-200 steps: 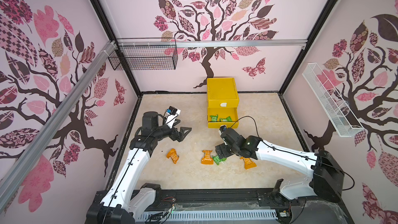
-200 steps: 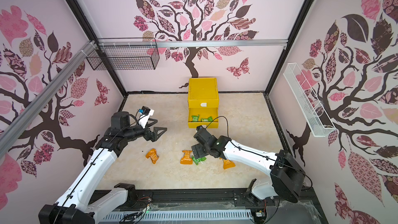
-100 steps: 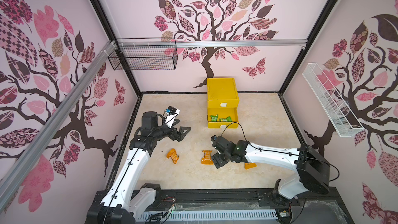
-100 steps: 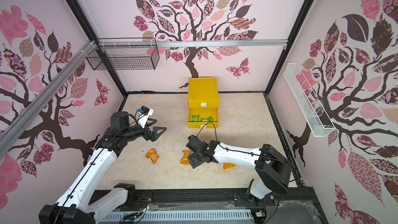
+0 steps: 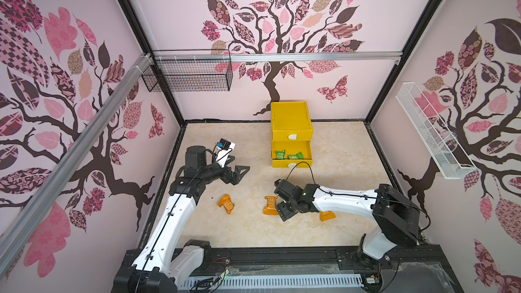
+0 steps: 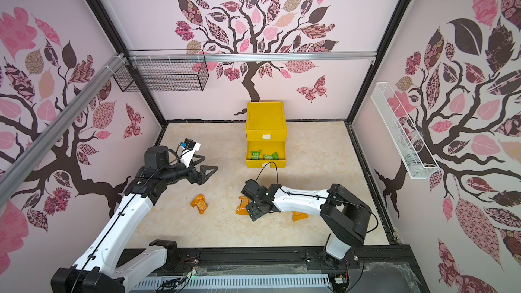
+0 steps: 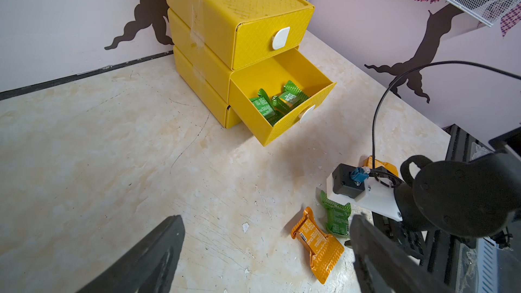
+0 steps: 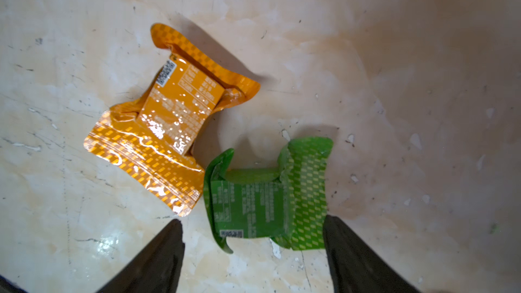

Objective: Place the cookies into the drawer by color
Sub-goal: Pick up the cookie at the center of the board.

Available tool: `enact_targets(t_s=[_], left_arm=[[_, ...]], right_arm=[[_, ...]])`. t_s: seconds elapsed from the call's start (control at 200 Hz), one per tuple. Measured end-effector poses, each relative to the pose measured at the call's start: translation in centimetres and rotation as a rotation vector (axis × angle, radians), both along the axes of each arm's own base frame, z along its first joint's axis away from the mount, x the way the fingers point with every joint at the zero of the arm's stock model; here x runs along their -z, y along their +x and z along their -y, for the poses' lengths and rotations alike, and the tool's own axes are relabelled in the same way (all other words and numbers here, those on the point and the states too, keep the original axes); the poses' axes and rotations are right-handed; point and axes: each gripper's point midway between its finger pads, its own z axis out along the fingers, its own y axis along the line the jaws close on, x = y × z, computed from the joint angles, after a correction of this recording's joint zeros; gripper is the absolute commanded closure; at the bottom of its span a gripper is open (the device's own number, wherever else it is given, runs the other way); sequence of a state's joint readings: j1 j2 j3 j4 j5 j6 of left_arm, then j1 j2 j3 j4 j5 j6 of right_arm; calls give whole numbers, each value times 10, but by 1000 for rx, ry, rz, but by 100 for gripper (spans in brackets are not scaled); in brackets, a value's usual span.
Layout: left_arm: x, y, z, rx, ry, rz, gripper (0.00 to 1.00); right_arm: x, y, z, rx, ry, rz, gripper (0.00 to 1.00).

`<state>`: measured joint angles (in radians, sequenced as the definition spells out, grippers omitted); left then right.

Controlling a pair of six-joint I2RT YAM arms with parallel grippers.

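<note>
Top views, left orange packet: a shiny, crinkly orange snack packet (image 5: pixel 226 203) is being shown lying on the beige marbled table (image 5: pixel 338 142), near the left arm and touched by nothing.
Left claw: the black left gripper (image 5: pixel 239 164) is being held above the table, left of the cabinet. Its jaws are being held wide apart with nothing between them.
Middle orange packet: a second orange packet (image 5: pixel 270 206) is being shown flat on the table, just beside the right gripper. In the right wrist view its corner is lying right at the green packet's flared end.
Green packet: a shiny green snack packet (image 8: pixel 267 198) is being straddled on the table. It is being hidden under the gripper in both top views.
Right claw: the black right gripper (image 8: pixel 253 238) is being held low over the green packet with its jaws apart. One finger (image 8: pixel 358 260) is at the packet's crimped end, though contact cannot be told, and the other is clear of it.
Cabinet: a bright yellow plastic cabinet (image 5: pixel 290 119) is being shown against the back wall. Its top drawer (image 5: pixel 282 136) is shut, and its middle drawer (image 5: pixel 282 162) is pulled out with two green packets (image 7: pixel 279 102) inside.
Right orange packet: a third orange packet (image 5: pixel 327 216) is being partly covered by the right arm (image 5: pixel 344 201).
</note>
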<state>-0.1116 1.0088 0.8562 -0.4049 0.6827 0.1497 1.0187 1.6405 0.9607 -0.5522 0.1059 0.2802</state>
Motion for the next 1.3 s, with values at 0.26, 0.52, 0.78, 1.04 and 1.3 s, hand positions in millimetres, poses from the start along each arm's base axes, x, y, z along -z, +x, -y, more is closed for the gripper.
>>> enact_targets(t_s=[0.26,0.52,0.78,1.04,1.3], left_arm=[[0,0,0,0,0,0,3],[0,0,0,-1,0,-1,3],[0,0,0,-1,0,0,3],[0,0,0,-1,-2,-2,3],[1,1,0,1,-3,-8,3]], right_arm=[[4,5,-3,12,-13,4,23],[9,11,-4,25,-39,19,31],[10,13,-3,34,-45,29,42],[15,13,0,36,-63,27,44],[18,14,2,39,-62,35,52]])
